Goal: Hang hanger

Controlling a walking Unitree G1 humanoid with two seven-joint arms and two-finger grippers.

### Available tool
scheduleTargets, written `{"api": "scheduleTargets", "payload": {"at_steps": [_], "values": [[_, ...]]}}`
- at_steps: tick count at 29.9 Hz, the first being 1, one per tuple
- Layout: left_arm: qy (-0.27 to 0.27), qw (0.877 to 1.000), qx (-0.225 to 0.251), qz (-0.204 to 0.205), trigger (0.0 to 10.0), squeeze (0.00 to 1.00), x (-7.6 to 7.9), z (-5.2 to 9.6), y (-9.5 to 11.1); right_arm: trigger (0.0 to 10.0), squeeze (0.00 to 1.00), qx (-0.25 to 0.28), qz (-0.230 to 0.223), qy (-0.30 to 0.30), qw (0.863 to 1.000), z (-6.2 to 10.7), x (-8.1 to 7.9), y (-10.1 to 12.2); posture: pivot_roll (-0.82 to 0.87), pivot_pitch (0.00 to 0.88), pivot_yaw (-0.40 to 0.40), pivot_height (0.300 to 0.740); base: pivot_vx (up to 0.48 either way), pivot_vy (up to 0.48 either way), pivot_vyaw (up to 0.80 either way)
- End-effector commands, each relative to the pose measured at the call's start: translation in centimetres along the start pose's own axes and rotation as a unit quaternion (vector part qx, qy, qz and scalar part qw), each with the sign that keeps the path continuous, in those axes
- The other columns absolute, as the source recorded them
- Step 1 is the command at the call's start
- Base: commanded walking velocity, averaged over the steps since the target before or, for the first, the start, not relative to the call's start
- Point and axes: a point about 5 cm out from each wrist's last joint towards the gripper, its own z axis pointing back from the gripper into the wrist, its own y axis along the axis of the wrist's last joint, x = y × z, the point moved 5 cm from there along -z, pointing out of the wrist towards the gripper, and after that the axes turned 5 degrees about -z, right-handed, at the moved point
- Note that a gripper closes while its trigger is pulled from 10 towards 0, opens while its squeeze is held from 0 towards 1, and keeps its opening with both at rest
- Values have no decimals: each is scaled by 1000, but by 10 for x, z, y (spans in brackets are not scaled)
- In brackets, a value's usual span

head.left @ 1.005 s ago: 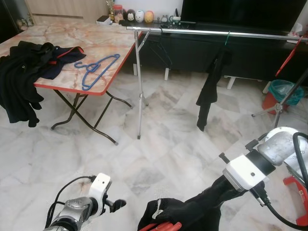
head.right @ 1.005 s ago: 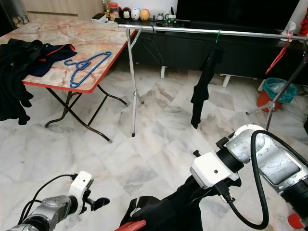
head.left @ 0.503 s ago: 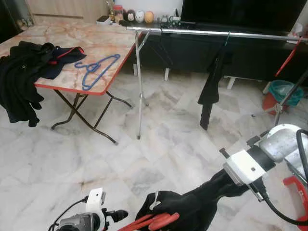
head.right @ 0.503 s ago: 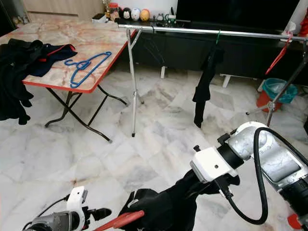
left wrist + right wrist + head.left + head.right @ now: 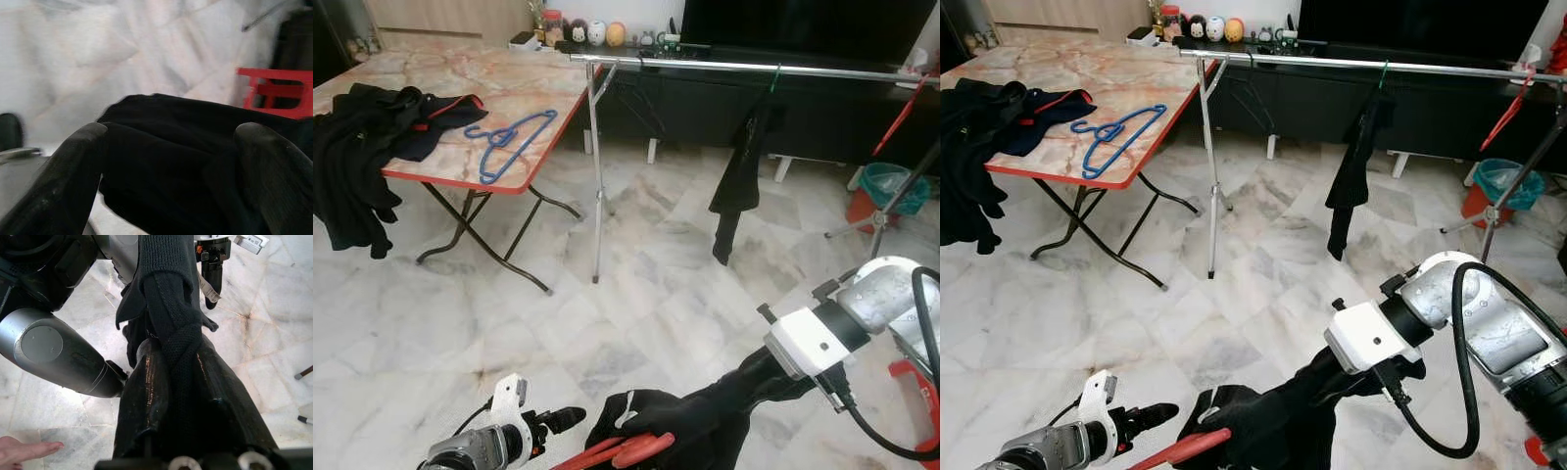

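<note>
Near the bottom, the right claw [image 5: 171, 377] is clamped on a black knitted garment [image 5: 1273, 426] behind a red plastic hanger [image 5: 626, 451]. The left claw [image 5: 171, 161], fingers apart, faces the garment from the left.

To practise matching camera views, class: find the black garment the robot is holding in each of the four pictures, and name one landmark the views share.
Left eye view: black garment, bottom centre.
Right eye view: bottom centre.
Left wrist view: behind the left gripper, fingers open.
Right wrist view: pinched in the right gripper.
Shared landmark: marble floor.
</note>
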Motion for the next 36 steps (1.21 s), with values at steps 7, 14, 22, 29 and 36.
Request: {"api": "scheduleTargets", "payload": {"at_steps": [7, 14, 22, 29, 36], "values": [[-87, 996, -15, -5, 10000, 0, 16, 3, -9, 10000, 0, 0, 16, -30, 999, 8, 7, 3, -74, 14, -40, 740, 0, 0, 0], [-104, 993, -43, -27, 10000, 0, 21, 2, -18, 10000, 0, 6, 27, -45, 999, 11, 15, 9, -75, 14, -39, 740, 0, 0, 0], [-110, 993, -46, -23, 8902, 0, 23, 1, -21, 10000, 0, 12, 32, -48, 998, 9, 17, 12, -74, 13, -39, 740, 0, 0, 0], [-149, 988, -41, -29, 0, 0, 31, 3, -19, 10000, 0, 13, 30, -50, 998, 7, 18, 11, -73, 13, -38, 740, 0, 0, 0], [-180, 982, -41, -32, 0, 0, 37, 5, -17, 10000, 0, 13, 30, -52, 998, 7, 20, 12, -69, 13, -38, 740, 0, 0, 0]]}}
